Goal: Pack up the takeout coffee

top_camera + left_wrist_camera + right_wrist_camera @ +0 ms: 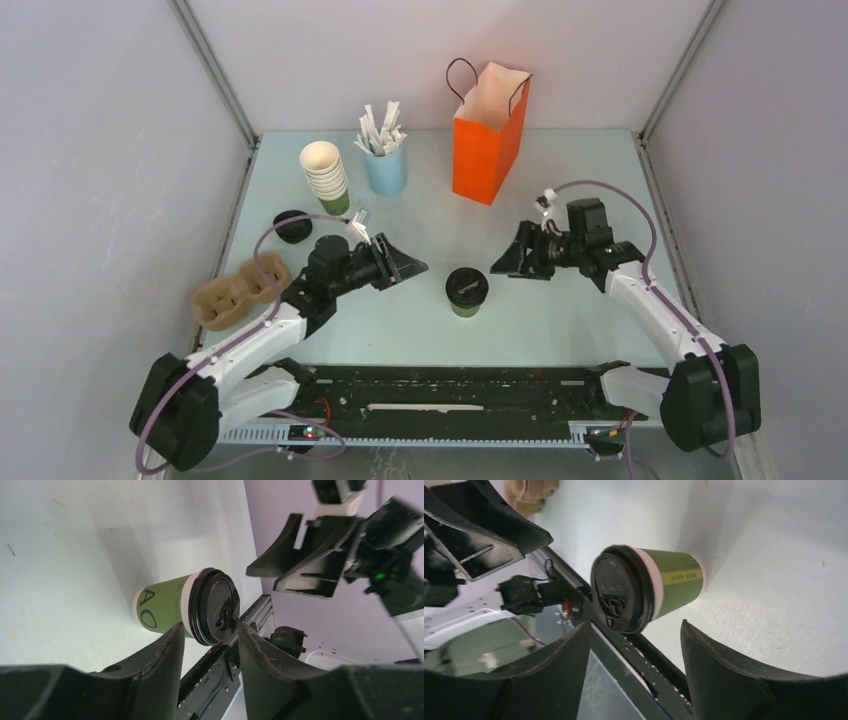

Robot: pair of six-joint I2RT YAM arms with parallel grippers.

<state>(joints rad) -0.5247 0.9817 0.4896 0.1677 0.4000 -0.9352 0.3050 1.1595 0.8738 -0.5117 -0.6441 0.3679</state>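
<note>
The takeout coffee (466,291), a small green paper cup with a round black lid, stands upright on the table between my two grippers. My left gripper (408,265) hangs just left of it, open and empty. My right gripper (512,260) hangs just right of it and slightly farther back, also open and empty. In the left wrist view the cup (167,607) lies a little beyond the gripper (210,630), with the lid (216,605) in line with the gap. In the right wrist view the cup (674,582) sits beyond that gripper (635,627), apart from both fingers.
An open orange paper bag (488,135) stands at the back centre. A stack of cream-and-green cups (326,176) and a light blue cup of white sticks (385,165) stand back left. A loose black lid (292,226) and a brown cardboard cup carrier (238,294) lie at the left.
</note>
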